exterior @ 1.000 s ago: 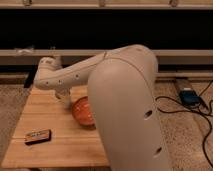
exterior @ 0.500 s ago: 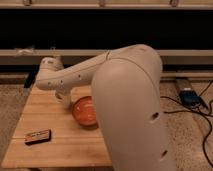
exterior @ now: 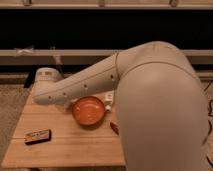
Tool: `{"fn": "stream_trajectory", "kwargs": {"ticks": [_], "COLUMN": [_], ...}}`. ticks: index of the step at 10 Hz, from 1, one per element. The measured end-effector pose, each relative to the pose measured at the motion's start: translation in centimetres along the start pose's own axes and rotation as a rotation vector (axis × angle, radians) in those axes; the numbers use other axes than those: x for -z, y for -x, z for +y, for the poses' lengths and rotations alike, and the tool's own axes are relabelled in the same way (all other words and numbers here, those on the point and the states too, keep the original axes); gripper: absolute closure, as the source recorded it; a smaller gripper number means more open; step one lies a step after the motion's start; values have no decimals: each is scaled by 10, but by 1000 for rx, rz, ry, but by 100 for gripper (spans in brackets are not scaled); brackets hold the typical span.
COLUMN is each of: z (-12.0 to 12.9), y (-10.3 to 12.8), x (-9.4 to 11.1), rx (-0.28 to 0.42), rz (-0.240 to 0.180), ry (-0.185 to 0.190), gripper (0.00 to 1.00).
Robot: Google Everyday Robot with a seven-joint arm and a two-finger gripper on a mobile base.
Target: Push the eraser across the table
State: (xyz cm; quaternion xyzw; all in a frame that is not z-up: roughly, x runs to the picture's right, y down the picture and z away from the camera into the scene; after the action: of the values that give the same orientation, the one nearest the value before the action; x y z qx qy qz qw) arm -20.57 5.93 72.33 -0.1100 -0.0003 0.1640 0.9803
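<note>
The pincer is lying hidden beyond the far joint of the arm (exterior: pixel 85 86), which is hanging over the rear left of the bench (exterior: pixel 70 150), at 10 o'clock from the orange bowl (exterior: pixel 89 111); whether it is open or closed cannot be told. Over the last second the arm is moving roughly level. The eraser (exterior: pixel 38 136) is resting unmoved at 8 o'clock from the bowl, well apart from the arm, so the push is apparently not yet starting.
</note>
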Motion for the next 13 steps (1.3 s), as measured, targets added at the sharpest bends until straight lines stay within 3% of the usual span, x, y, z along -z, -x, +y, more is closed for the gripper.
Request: {"fn": "stream_trajectory", "kwargs": {"ticks": [3,5,7,9,11,13], "z": [52,85,107,129,144,161], "y": [7,18,31,44,55,77], "x": [25,31,24,0,-23,-32], "rx": [91,173,233,273,303,354], "rz": [-55,-88,-110,-124,-131,-150], "ry": [49,109,170,238,283,320], "gripper": [20,20,20,20,20,20]}}
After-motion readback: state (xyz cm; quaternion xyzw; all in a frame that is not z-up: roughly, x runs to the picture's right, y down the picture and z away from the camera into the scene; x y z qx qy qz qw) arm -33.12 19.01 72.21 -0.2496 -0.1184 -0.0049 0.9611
